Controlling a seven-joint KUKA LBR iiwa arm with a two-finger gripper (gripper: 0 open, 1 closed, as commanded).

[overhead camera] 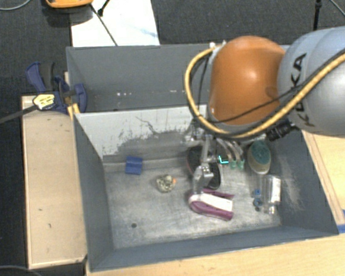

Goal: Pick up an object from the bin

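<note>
Block (133,165): blue, at 9 o'clock in the bin (96,194), well apart from the jaws.
Purple pack (212,205): mid-bin, just at 6 o'clock of jaws; probably light, stiff, slick; best pinched across its short width.
Jaws: can't tell whether open or closed.

1 camera — above the bin (137,223), slightly sideways; arm (329,86) at right.
</note>
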